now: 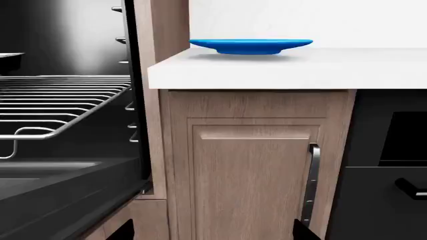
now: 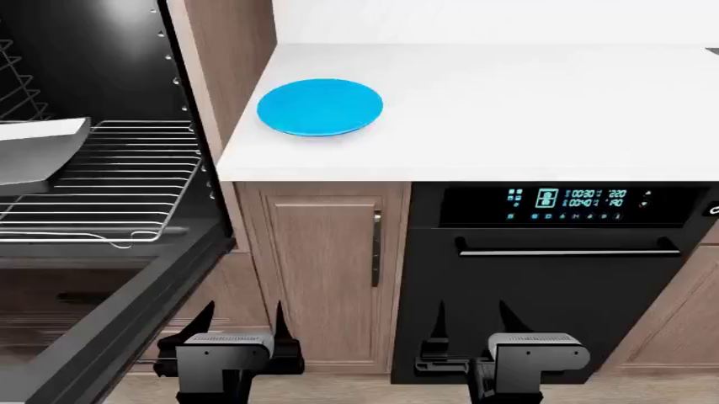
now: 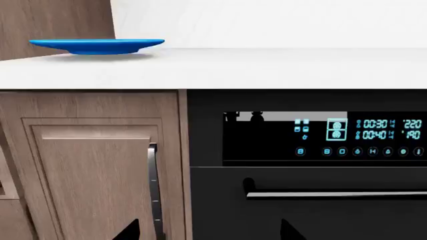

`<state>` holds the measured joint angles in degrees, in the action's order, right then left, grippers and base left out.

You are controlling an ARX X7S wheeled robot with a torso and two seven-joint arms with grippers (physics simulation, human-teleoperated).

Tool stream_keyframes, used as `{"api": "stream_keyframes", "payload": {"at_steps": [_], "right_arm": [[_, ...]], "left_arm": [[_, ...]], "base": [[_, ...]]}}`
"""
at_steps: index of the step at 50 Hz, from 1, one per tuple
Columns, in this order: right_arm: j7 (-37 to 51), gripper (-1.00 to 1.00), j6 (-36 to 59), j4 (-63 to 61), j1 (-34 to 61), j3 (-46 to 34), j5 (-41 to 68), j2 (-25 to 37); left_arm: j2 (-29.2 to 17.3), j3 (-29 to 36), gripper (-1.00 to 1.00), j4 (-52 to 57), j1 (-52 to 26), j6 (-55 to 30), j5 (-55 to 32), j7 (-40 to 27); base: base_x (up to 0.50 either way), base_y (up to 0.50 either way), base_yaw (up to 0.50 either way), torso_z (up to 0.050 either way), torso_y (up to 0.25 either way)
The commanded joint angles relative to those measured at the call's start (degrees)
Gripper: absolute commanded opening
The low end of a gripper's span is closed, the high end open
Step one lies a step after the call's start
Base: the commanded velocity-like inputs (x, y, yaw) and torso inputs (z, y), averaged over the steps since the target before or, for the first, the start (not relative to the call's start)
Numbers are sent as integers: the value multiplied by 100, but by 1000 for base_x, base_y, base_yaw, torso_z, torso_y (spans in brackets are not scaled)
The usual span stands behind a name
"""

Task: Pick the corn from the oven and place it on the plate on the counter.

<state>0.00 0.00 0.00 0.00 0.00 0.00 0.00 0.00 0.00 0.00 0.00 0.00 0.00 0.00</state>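
Both open tools (image 2: 239, 324) (image 2: 470, 324) below plate (image 2: 320, 107), apart.

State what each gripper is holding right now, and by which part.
Nothing is held. The left gripper and the right gripper both hang open and empty, low in front of the light-brown wooden cabinet and the black oven respectively. No corn is visible.

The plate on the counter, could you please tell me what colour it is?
Plain bright blue, unmarked. The plate shows best in the head view.

A kitchen: white counter (image 2: 506, 101), wooden cabinets (image 2: 320, 269) (bar-handled), open oven (image 2: 101, 76).
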Motion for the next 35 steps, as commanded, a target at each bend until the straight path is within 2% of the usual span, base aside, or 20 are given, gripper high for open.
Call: {"api": "stream_keyframes", "payload": {"at_steps": [1,11,15,19,25,29,31,35], "right_arm": [[108,100,14,-25,-29,-106,104,89],[336,100,11,-115,-61,-324,169,271],[510,100,226,-408,-22,-288,190,296],[608,100,683,-940,-56,-390,152,336],[732,100,2334,-2532,497,-412,214,403],[801,100,3735,-3649,1350,-379,323,415],[830,100,4202,-3954,1634,-384,365,419],[797,100,5551,-4826,2638,-437,595,384]], "left_arm": [[-93,132,100,45,39,24,-63,-98],[-287,401,100,137,71,113,-11,-338],[-349,466,100,755,206,102,-171,-271],[-396,561,100,1800,136,-738,-146,-323],[-388,490,100,3250,-509,-2038,-289,-541],[-347,463,100,4201,-1355,-3524,-413,-704],[-345,447,100,4419,-1650,-3909,-430,-782],[-243,260,100,5050,-2710,-5192,-675,-936]], "base": [[0,0,0,0,0],[0,0,0,0,0],[0,0,0,0,0],[0,0,0,0,0],[0,0,0,0,0],[0,0,0,0,0],[0,0,0,0,0],[0,0,0,0,0]]}}
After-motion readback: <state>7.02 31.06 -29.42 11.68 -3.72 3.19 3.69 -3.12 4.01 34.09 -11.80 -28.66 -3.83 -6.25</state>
